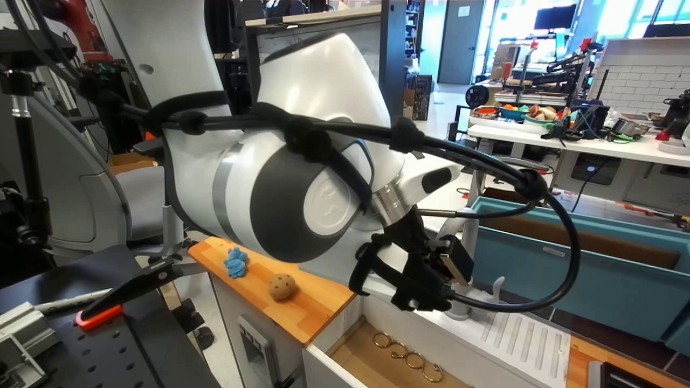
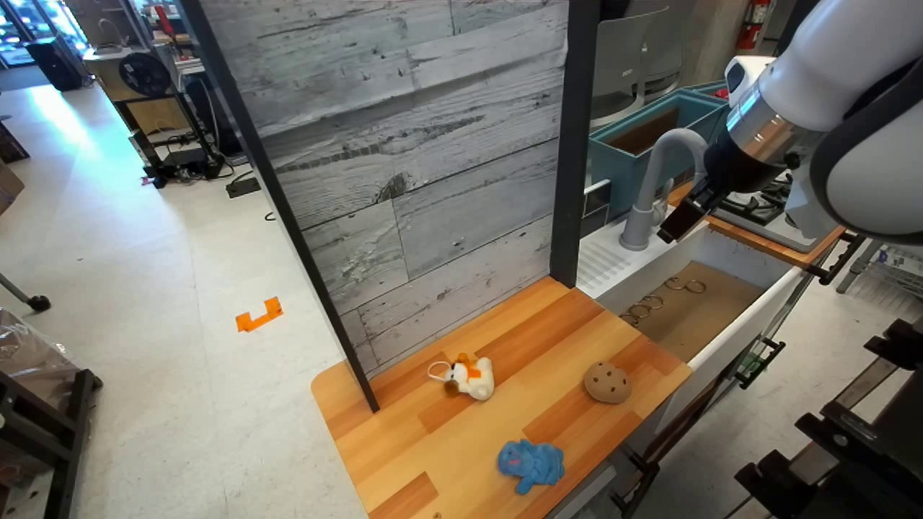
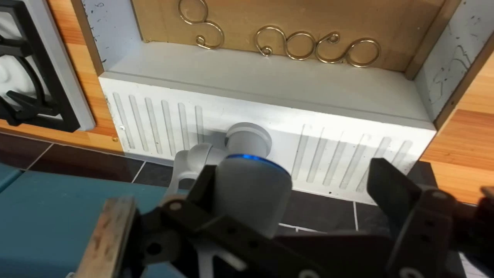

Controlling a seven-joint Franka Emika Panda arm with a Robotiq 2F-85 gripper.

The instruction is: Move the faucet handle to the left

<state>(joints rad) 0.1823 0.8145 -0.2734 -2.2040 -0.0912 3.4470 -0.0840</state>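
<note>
Presently, in the wrist view, the faucet handle [image 3: 189, 160] sits at the left of the faucet [image 3: 252, 189]; gripper [image 3: 293, 177] spread wide, nothing in its grasp.
At far left, stove [image 3: 50, 77]. Next, the handle, with one finger [image 3: 204, 185] close beside it, contact undetermined. Faucet shows between the fingers. Second finger [image 3: 386, 185] stands apart from the faucet. Wooden counter [image 3: 471, 139] at far right.

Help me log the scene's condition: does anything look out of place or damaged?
Yes: three gold-coloured S-shaped hooks lie loose on the sink's brown floor, odd since such hooks would normally hang. The sink's white end walls also look darkly scuffed, which suggests wear.
</note>
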